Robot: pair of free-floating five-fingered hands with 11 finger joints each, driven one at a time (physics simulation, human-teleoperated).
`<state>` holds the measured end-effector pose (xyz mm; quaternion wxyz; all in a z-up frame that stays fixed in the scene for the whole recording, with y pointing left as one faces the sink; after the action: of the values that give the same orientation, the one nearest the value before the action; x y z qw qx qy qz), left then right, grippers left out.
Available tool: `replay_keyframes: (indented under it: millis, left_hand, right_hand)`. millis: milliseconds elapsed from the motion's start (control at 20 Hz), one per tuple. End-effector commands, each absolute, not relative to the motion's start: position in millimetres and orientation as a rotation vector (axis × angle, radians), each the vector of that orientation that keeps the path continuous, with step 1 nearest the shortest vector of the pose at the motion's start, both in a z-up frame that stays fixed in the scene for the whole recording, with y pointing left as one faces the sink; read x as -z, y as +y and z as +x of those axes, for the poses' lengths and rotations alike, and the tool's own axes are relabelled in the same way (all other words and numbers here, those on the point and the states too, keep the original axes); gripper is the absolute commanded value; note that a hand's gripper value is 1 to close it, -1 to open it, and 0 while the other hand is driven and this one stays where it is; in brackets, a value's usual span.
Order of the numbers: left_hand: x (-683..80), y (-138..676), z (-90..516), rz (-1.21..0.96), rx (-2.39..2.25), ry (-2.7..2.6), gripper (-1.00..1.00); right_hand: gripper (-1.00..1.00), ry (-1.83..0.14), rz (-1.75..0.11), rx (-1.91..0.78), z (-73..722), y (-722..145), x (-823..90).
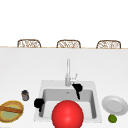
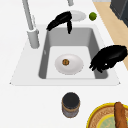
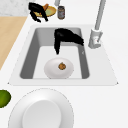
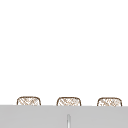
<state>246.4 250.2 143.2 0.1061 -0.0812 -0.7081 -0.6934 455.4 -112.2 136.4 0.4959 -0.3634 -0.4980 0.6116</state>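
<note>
My right hand hangs over the back of the sink, just right of the faucet. Its fingers are straight and one points down into the basin; it holds nothing. The left side view shows this right hand beside the faucet, and in the right side view the right hand is above a white dish. That dish lies on the basin floor with a small brown item on it. My left hand floats at the sink's left rim, fingers loosely bent, empty.
A red ball covers the front of the basin in the front view. On the left counter stand a dark-lidded jar and a yellow-rimmed plate with a brown stick. A white plate and a lime sit on the right.
</note>
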Motion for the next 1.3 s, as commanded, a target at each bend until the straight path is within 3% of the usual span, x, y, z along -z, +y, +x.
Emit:
replay_keyframes:
  millis: [0,1250]
  left_hand:
    - [-143,250,246,-0.239,2.043,-2.086,0.00]
    - [-143,250,246,-0.239,2.043,-2.086,0.00]
  right_hand:
    - [-1.00,-1.250,-0.868,-1.519,466,-116,-158]
    - [-1.00,-1.208,-0.774,-1.556,580,-118,-226]
